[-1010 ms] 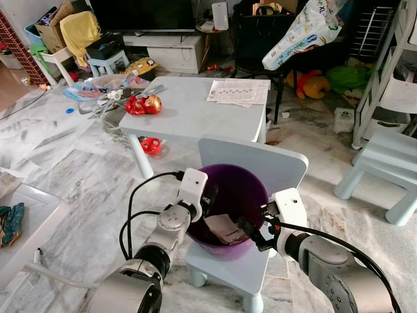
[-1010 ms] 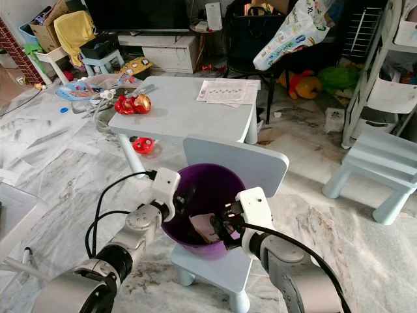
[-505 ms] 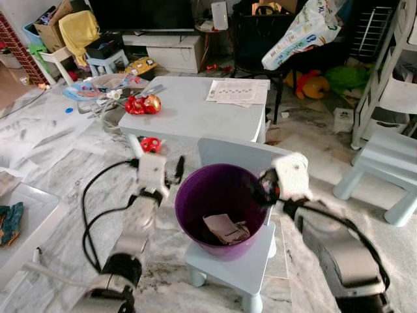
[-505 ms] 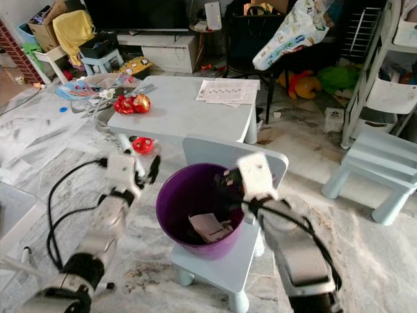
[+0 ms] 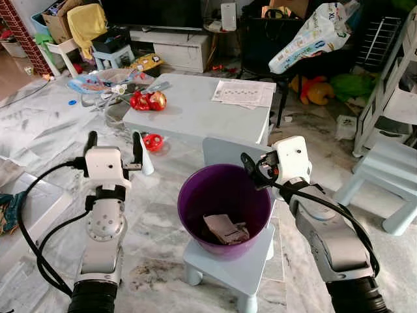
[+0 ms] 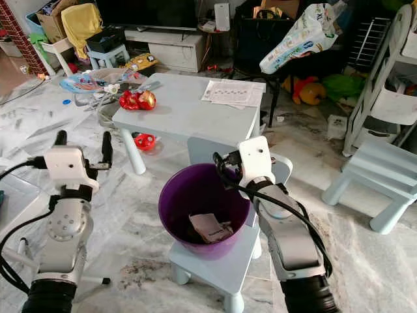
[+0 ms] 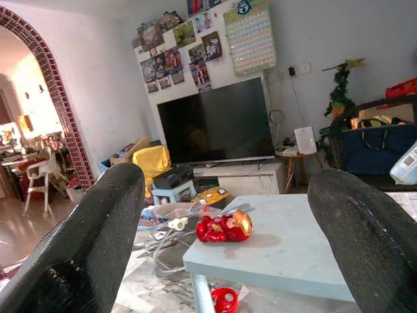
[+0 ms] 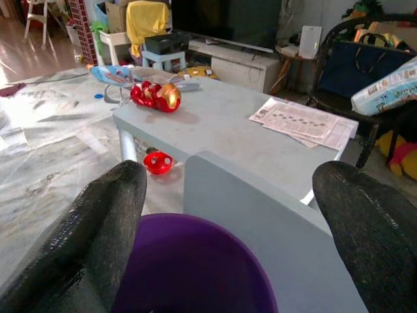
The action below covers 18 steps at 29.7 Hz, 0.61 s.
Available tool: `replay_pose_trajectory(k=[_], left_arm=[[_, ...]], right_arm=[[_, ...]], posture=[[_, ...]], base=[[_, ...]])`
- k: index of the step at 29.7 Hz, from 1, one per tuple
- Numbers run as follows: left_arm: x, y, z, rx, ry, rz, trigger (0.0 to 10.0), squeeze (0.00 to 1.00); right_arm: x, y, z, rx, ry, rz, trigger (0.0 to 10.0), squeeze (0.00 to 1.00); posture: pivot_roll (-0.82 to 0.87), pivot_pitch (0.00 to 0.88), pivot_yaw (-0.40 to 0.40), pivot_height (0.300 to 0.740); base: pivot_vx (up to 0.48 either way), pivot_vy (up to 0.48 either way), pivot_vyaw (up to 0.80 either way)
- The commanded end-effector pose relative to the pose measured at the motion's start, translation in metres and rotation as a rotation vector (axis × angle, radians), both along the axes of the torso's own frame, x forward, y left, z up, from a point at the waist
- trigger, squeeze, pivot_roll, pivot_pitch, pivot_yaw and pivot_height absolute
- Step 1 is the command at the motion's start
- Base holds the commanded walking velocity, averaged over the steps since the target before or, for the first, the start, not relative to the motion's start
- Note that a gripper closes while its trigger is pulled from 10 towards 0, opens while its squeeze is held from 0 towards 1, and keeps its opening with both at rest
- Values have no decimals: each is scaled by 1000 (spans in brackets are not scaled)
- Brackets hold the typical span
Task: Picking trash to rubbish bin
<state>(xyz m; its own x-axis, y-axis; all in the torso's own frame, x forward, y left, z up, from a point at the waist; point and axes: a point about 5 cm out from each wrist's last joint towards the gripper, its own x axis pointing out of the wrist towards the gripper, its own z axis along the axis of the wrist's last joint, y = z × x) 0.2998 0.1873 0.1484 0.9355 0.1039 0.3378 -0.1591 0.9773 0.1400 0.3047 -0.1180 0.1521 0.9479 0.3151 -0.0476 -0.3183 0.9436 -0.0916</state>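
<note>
A purple bin (image 5: 195, 202) stands on the seat of a small pale blue chair (image 5: 229, 149). A crumpled piece of paper trash (image 5: 225, 229) lies at its bottom. My left gripper (image 5: 114, 142) is raised to the left of the bin and points forward. It is open and holds nothing. Its fingers (image 7: 91, 241) frame the table beyond. My right gripper (image 5: 255, 173) hovers at the bin's right rim, just in front of the chair back. It is open and holds nothing, and its fingers (image 8: 98, 228) sit above the bin (image 8: 189, 267).
A pale blue table (image 5: 195, 114) stands behind the chair, carrying a red toy (image 5: 148, 100) and papers (image 5: 244, 92). A second small chair (image 5: 391, 169) is at the right. Clutter, a TV stand and a black chair line the back. Cables hang from both arms.
Both grippers have risen out of the bin. The left arm has swung out to the left and now points forward. The right has pulled back to the rim. The paper stays in the bin.
</note>
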Motion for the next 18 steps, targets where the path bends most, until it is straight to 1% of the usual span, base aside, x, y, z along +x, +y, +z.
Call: replay_pose_trajectory(k=[1,2,6,12,18], left_arm=[[-1,-3,-2,5,29,-13,10000,776],[-1,-5,-2,2,34,-17,10000,0],[-2,-11,-1,-16,57,-18,10000,0],[1,-17,3,-30,69,-23,10000,0],[4,-14,4,-45,84,-27,10000,0]], right_arm=[[3,-1,7,0,-44,-13,10000,0],[2,-2,8,-5,-55,-18,10000,0],[2,-2,8,8,-65,-17,10000,0],[2,-1,7,18,-67,-4,10000,0],[2,0,6,17,-66,4,10000,0]], posture=[[-43,26,64,740],[-43,26,64,740],[-57,19,68,740],[-60,15,65,740],[-61,13,64,740]], base=[[0,0,0],[0,0,800],[0,0,800],[0,0,800],[0,0,800]])
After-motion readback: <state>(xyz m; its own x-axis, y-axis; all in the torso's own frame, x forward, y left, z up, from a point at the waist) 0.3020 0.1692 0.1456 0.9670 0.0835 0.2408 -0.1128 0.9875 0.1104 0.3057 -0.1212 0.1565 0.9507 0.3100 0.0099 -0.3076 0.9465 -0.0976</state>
